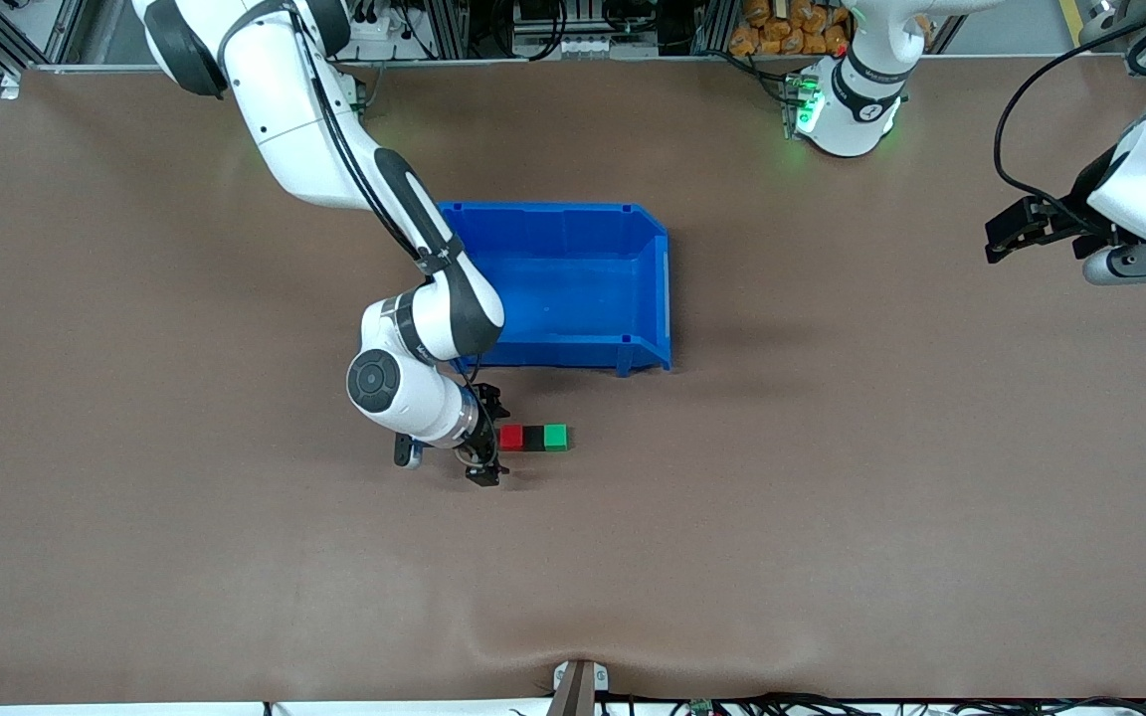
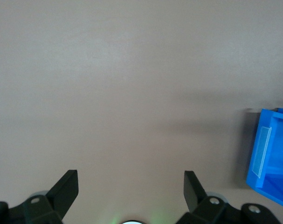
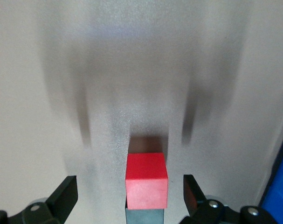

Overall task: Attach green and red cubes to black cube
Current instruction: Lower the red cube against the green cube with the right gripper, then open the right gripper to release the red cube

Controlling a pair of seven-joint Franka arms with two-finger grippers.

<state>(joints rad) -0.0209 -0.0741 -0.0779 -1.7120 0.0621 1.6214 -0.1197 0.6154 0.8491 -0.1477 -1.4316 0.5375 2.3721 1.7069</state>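
A matt brown, cloth-like surface [image 1: 832, 517] is seen, smooth apart from a slight wrinkle at its near edge. The bright blue moulded bin [image 1: 653, 288] looks to be of glossy plastic, with a clear label pocket shown in the left wrist view. The small red cube [image 3: 146, 185] is shown with a matt, faintly grainy finish. The arms' white shells [image 1: 285, 109] appear glossy.

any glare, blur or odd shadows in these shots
Front view: sharp, even light; the blue bin casts a soft shadow toward the left arm's end. Right wrist view: red cube fairly crisp, streaky shadows on the table above the open right pincer. Left wrist view: soft, featureless table beyond the open left pincer.
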